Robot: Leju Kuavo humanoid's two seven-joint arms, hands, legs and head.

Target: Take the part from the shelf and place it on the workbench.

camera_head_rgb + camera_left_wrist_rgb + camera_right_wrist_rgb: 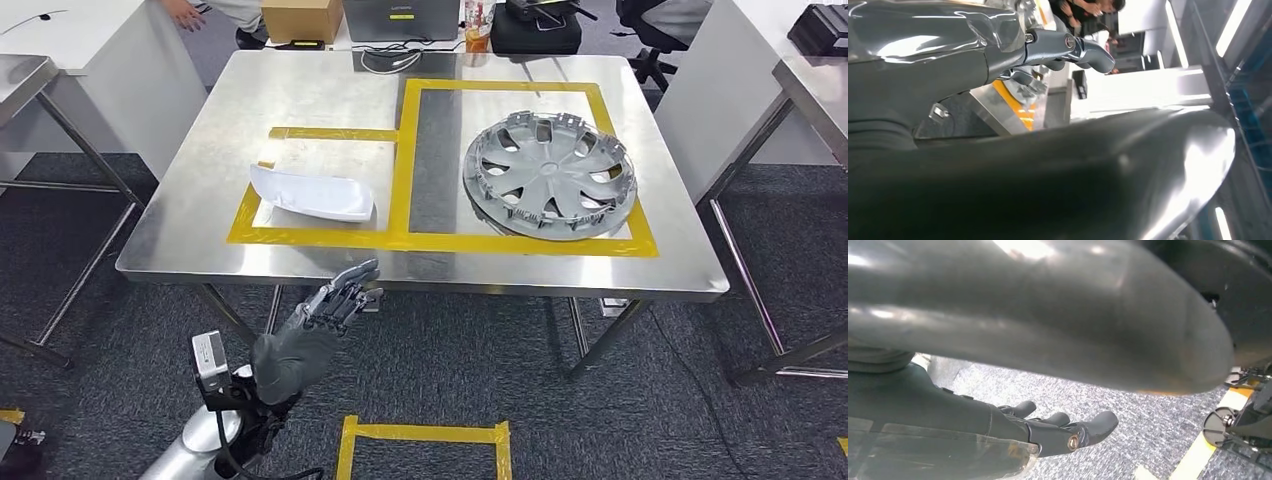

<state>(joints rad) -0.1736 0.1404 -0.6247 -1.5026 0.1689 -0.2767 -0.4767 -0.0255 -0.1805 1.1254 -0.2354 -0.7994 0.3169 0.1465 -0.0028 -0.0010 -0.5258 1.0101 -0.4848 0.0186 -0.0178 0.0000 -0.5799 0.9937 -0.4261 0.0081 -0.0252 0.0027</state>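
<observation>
A white curved part (312,194) lies on the steel workbench (320,100) inside the left yellow-taped box. My left hand (325,315) hovers just below and in front of the bench's front edge, fingers stretched out and apart, holding nothing. The same left hand (973,55) shows in the left wrist view with its fingers (1083,47) extended toward the bench's yellow tape. My right hand (998,432) hangs over the grey carpet with fingers loosely extended and nothing in them.
A silver wheel cover (549,175) lies in the right taped box. A cardboard box (300,20), a laptop and a black bag stand beyond the far edge, where a person sits. Other tables flank both sides. Yellow tape (420,435) marks the carpet.
</observation>
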